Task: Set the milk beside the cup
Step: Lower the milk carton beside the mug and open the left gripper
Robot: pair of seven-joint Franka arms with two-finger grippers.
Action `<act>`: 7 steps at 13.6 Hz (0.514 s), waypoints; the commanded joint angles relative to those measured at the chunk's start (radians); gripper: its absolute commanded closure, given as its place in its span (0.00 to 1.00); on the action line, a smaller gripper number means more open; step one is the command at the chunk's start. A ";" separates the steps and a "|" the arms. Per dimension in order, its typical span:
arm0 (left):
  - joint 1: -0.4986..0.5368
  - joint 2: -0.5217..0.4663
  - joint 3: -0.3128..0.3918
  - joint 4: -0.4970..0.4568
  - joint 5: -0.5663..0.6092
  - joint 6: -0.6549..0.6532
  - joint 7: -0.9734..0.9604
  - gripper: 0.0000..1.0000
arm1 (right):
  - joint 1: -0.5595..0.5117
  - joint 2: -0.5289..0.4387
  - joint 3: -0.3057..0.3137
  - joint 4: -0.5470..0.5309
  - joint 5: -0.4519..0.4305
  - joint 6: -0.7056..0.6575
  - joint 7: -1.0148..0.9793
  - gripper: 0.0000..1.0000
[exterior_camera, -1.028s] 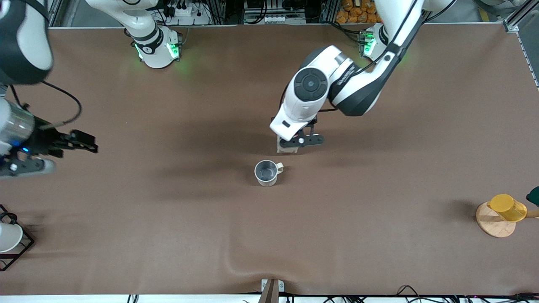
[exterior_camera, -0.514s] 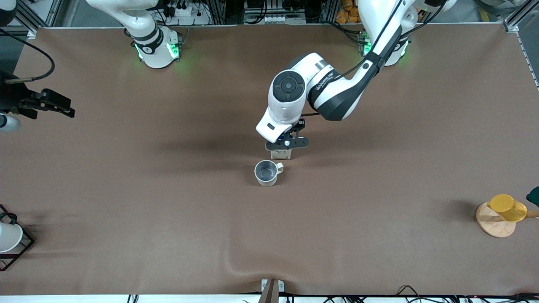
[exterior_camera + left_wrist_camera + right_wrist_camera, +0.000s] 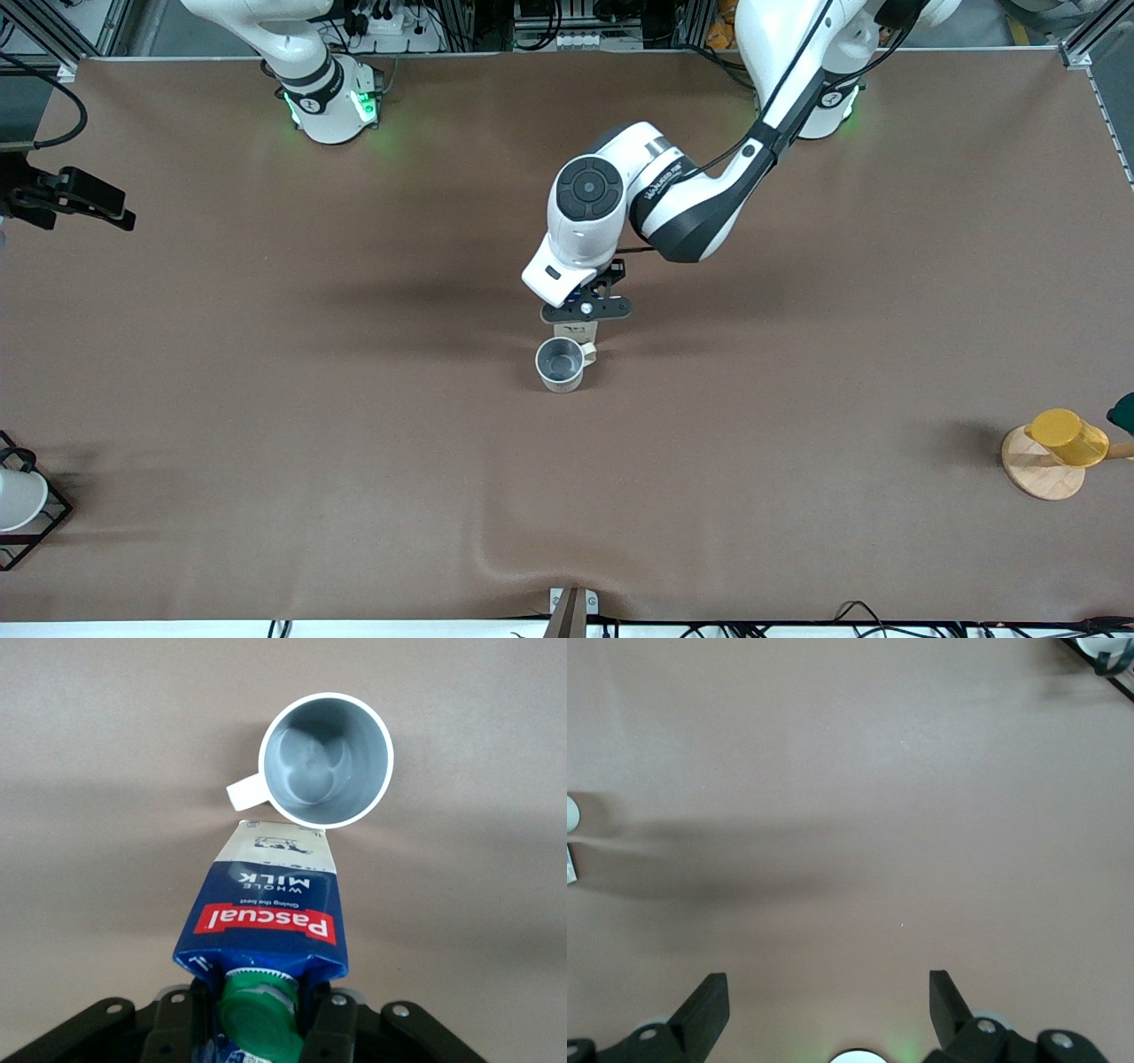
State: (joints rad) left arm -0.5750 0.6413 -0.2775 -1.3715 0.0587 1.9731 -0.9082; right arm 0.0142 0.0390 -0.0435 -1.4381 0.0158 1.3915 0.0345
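My left gripper [image 3: 586, 310] is shut on the milk [image 3: 578, 331], a dark blue carton with a green cap and a red label band. It holds the carton by its top. In the left wrist view the fingers [image 3: 182, 1028] press the carton [image 3: 266, 912] on both sides of the cap. The carton's whitish lower end is right beside the cup [image 3: 326, 759], close to its rim and stubby handle. The pale grey cup [image 3: 560, 363] stands upright mid-table. I cannot tell whether the carton rests on the table. My right gripper [image 3: 89, 197] is open and empty over the table's edge at the right arm's end [image 3: 828, 1005].
A yellow cup [image 3: 1067, 437] lies on a wooden disc [image 3: 1038, 477] at the left arm's end. A white cup [image 3: 18, 498] sits in a black wire rack [image 3: 49, 523] at the right arm's end, near the front camera. A brown mat [image 3: 354, 443] covers the table.
My left gripper has carried the milk toward the right arm's end, up to the cup. My right gripper has drawn back toward the table's edge at its own end.
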 commanded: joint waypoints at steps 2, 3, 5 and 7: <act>-0.028 0.034 0.026 0.032 0.027 0.033 -0.029 0.60 | -0.005 -0.065 0.020 -0.039 0.003 0.001 0.041 0.00; -0.034 0.040 0.026 0.032 0.027 0.039 -0.029 0.60 | -0.007 -0.062 0.019 -0.038 -0.004 0.007 0.032 0.00; -0.037 0.043 0.027 0.032 0.027 0.049 -0.029 0.50 | -0.016 -0.062 0.011 -0.038 -0.008 0.006 -0.004 0.00; -0.037 0.043 0.027 0.032 0.027 0.050 -0.031 0.10 | -0.022 -0.056 0.010 -0.035 -0.017 0.001 -0.056 0.00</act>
State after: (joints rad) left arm -0.5938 0.6600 -0.2602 -1.3653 0.0596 2.0087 -0.9082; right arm 0.0137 0.0050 -0.0415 -1.4426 0.0129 1.3899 0.0235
